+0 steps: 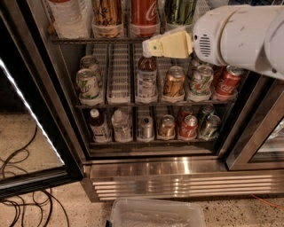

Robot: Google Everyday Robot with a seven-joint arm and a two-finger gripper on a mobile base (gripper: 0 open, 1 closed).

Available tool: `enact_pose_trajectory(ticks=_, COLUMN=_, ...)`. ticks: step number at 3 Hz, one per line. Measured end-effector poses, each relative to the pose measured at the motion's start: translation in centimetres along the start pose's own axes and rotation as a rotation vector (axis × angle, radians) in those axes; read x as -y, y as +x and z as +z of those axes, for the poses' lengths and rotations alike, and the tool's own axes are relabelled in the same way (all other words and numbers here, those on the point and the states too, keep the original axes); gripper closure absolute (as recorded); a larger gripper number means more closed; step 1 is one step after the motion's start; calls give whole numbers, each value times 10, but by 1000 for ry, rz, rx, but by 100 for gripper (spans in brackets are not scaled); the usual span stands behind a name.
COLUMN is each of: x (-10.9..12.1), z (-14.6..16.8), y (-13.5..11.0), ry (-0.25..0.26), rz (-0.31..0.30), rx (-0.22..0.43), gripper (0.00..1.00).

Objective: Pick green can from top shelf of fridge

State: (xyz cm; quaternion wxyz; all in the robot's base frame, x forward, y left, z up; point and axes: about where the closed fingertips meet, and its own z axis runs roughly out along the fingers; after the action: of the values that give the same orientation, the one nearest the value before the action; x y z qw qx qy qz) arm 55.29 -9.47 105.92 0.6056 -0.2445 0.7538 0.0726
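Open fridge [155, 168] with a steel base and a dark interior, seen from the front and slightly above; three wire racks of drinks show. The topmost rack, the table [88, 40], is cut off by the upper border, so only the lower parts of its drinks appear.

The green can [179, 9] stands at the table's front edge, towards its right end; it is shiny metallic green with pale and dark label markings; its top is out of view and its base is partly hidden by the robot. It stands upright, long axis vertical, its base down on the table. Just left of it stands a red cola can [144, 11]; further left stand a gold can [107, 11] with black script and a clear bottle [66, 15].

The tool [148, 46] is pale yellow and pokes leftward out of a bulky white arm [239, 35]; it hangs just below the table's front edge, under the red cola can and lower left of the green can, touching neither; whether it is wide or narrow cannot be told.
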Motion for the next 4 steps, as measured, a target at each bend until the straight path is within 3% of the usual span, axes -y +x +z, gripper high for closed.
enact_pose_trajectory(ticks=1, x=7, z=0, y=15, ry=43, rz=71, rx=-5, gripper=0)
enact_pose_trajectory(ticks=4, x=1, z=12, y=13, ry=45, rz=113, rx=28, gripper=0)
